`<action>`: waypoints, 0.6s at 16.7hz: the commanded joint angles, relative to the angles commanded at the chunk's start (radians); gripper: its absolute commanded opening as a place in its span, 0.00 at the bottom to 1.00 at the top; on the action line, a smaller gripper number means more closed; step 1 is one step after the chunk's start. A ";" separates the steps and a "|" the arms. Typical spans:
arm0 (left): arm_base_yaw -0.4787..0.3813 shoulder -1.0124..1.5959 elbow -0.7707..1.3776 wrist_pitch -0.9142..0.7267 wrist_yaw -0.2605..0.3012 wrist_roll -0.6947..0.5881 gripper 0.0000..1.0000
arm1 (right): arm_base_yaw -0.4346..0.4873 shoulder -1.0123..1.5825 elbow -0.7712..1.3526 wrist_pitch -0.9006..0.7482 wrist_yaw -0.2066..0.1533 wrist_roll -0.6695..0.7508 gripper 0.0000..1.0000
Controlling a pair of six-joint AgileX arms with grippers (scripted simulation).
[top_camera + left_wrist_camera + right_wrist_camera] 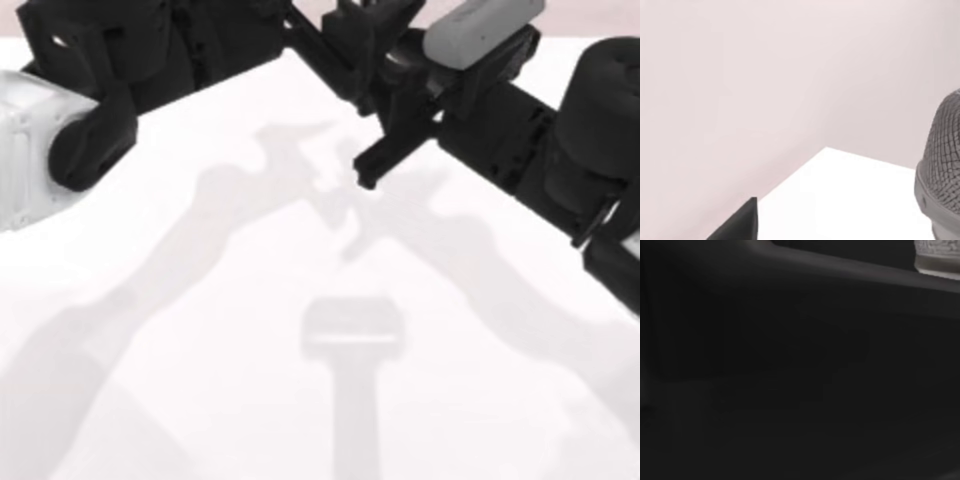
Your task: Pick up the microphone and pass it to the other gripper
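Both arms are raised high over the back of the table. The smooth grey part on my right arm is its wrist camera, and the microphone's black handle cannot be told apart from the black arm parts around it. My right gripper carries it aloft. My left gripper faces it from the left and stands open. In the left wrist view only one black fingertip shows, with the mesh head close by at the frame's edge. The right wrist view is dark, apart from a sliver of the head.
The white table lies far below both arms and bears only their shadows. My left arm's white segment is at the table's left edge. A pale wall rises behind the table's far edge.
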 joint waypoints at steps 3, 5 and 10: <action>0.000 0.000 0.000 0.000 0.000 0.000 0.92 | 0.000 0.000 0.000 0.000 0.000 0.000 0.00; 0.000 0.000 0.000 0.000 0.000 0.000 0.77 | 0.000 0.000 0.000 0.000 0.000 0.000 0.00; 0.000 0.000 0.000 0.000 0.000 0.000 0.40 | 0.000 0.000 0.000 0.000 0.000 0.000 0.00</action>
